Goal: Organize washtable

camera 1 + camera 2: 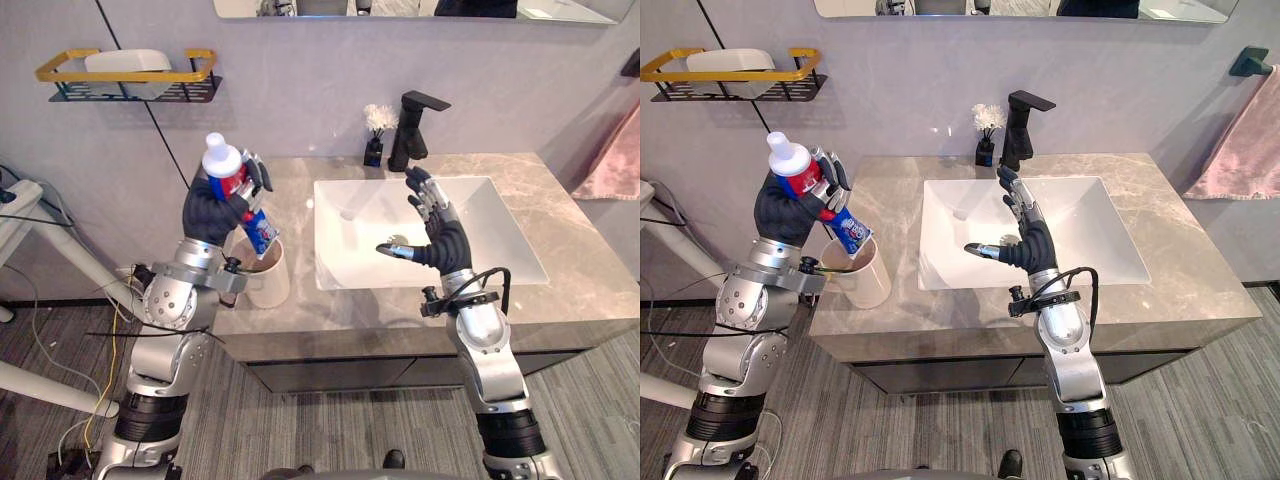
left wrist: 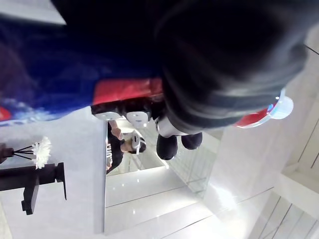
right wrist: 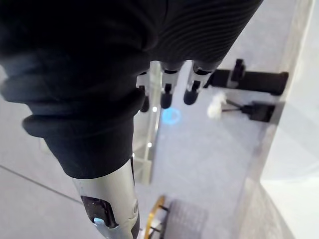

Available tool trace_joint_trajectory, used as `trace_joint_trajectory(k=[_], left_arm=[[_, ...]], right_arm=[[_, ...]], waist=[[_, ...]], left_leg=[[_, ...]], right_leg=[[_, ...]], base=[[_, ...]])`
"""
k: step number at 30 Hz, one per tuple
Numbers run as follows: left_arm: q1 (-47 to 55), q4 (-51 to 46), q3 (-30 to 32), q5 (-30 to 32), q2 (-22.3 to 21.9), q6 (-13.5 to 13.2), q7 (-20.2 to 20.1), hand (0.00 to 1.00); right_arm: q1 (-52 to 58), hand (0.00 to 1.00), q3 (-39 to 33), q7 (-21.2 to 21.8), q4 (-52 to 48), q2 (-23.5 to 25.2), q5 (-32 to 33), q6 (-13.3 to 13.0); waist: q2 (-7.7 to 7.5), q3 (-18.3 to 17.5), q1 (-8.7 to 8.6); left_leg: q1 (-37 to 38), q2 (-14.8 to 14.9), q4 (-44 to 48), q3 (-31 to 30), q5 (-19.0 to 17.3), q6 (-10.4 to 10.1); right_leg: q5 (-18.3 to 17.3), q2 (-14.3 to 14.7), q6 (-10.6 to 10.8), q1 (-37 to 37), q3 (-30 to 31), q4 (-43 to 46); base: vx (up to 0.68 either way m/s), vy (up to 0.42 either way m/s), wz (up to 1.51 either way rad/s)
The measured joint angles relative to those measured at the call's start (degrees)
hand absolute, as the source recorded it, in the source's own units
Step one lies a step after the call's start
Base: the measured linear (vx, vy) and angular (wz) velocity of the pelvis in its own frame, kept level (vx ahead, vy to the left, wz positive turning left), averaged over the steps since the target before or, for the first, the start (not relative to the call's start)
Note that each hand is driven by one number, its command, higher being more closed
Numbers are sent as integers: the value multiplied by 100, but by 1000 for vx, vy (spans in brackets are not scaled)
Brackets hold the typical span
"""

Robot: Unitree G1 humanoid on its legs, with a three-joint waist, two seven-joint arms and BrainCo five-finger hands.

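**Toothpaste tube held above the cup**

Left of centre in the left eye view, the left hand [image 1: 215, 210] has its fingers curled round a red-and-blue toothpaste tube [image 1: 238, 188], white cap up. The tube's lower end is just over the mouth of a pale cup [image 1: 268, 275] at the left end of the countertop [image 1: 585, 265]. At centre right, the right hand [image 1: 437, 238] hovers over the white sink [image 1: 500, 250] with straight, spread fingers, holding nothing. The black faucet [image 1: 410, 130] stands behind it.

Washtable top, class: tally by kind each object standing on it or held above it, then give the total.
Toothpaste tube, held in the left hand: 1
Cup: 1
Faucet: 1
Flower vase: 1
Total: 4
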Motion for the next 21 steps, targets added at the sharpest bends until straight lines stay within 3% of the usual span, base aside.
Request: trace_joint_trajectory(k=[21], left_arm=[[-1,3,121,170,-81,1,19,100]], right_arm=[[161,0,9,105,2,3,-2,2]], waist=[[-26,17,1]], left_leg=[[26,0,-5,-23,1,0]], right_leg=[[-1,-5,0,37,-38,1]], base=[[0,0,0]])
